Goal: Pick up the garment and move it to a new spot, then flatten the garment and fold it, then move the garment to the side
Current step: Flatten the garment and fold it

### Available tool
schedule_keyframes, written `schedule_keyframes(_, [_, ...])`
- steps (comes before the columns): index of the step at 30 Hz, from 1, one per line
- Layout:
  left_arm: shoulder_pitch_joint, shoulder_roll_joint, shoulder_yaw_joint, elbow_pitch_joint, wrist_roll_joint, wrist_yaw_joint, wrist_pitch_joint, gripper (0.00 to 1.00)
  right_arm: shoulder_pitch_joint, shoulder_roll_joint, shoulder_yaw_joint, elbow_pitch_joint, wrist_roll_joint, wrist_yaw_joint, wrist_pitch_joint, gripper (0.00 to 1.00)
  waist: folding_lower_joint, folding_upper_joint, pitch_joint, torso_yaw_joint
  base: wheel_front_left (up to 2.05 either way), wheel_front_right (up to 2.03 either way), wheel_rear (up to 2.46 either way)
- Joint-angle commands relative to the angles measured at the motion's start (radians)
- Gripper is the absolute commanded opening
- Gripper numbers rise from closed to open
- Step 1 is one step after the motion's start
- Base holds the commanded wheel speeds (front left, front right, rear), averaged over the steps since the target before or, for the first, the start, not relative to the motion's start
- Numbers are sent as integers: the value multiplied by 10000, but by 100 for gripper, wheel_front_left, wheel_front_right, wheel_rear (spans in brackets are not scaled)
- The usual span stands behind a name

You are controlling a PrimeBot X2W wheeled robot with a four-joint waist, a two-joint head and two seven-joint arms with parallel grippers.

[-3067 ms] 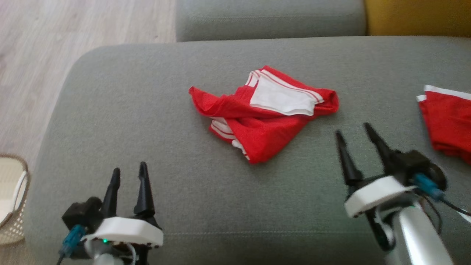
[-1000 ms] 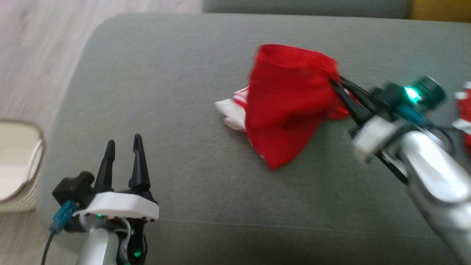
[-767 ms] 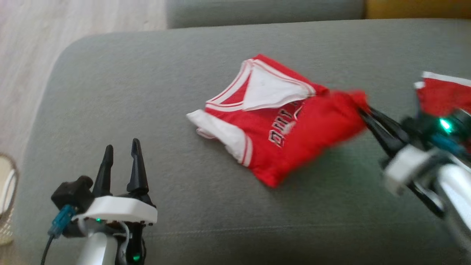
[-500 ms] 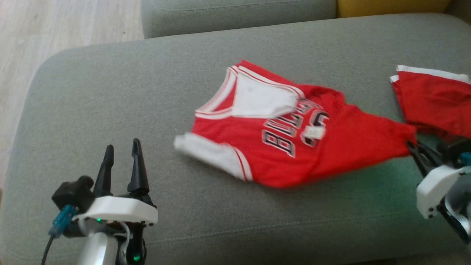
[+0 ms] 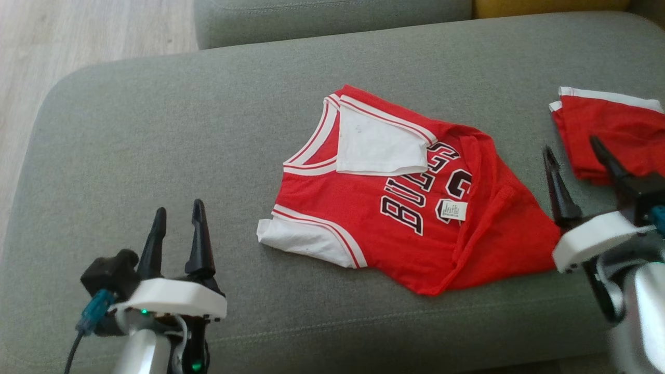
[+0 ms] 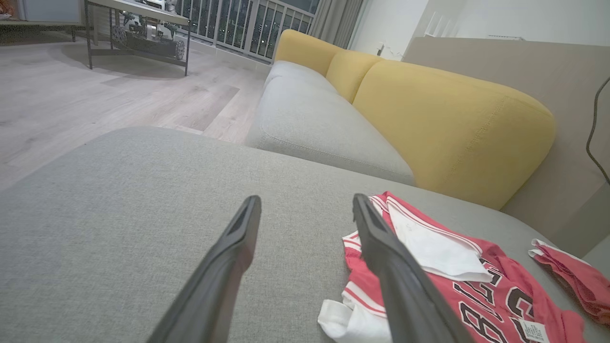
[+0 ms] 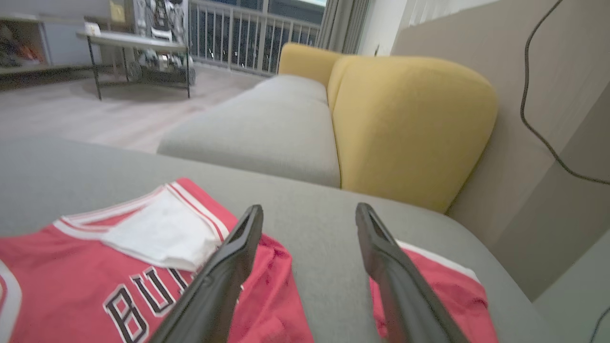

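The garment [image 5: 395, 218] is a red jersey with white trim and black lettering. It lies spread across the middle of the grey sofa seat [image 5: 156, 130], with a white inner flap turned over near its neck and its right edge still creased. My right gripper [image 5: 570, 146] stands open just right of the jersey's hem, holding nothing. My left gripper [image 5: 179, 210] is open at the lower left, apart from the cloth. The left wrist view has the jersey [image 6: 495, 295] to the right of the left gripper [image 6: 306, 200]. In the right wrist view it [image 7: 71, 271] lies left of the right gripper [image 7: 309, 207].
A second red piece of clothing [image 5: 613, 130] lies at the seat's right end, close beside my right gripper, also [image 7: 429, 281]. Yellow back cushions [image 7: 410, 119] rise behind the seat. Wooden floor [image 5: 78, 31] lies past the seat's left edge.
My right gripper dragged the jersey's hem to the right, spreading the bunched cloth out, then opened and let go. The head camera shifted. The left arm moved a little.
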Motion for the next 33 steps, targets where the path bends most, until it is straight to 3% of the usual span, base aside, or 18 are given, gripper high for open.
schedule_keyframes(1, [-428, 77, 207, -295, 83, -41, -78, 100, -333, 139, 196, -553, -35, -4, -246, 100, 0, 0, -22, -6, 0, 0, 0])
schedule_keyframes(9, [-435, 77, -63, -411, 30, -55, -78, 100, 155, 988, 940, -569, -109, -4, -697, 100, 0, 0, -69, 108, 0, 0, 0])
schedule_keyframes(19, [-519, 77, -226, -471, 70, -75, -78, 100, -378, 1078, 1108, 306, -33, -4, -660, 100, 0, 0, 225, 642, 0, 0, 0])
schedule_keyframes(33, [-1171, 77, -724, -348, -29, -176, -78, 100, -3450, 1151, -223, 4778, 707, -4, 519, 100, 0, 0, 1753, 2231, 0, 0, 0])
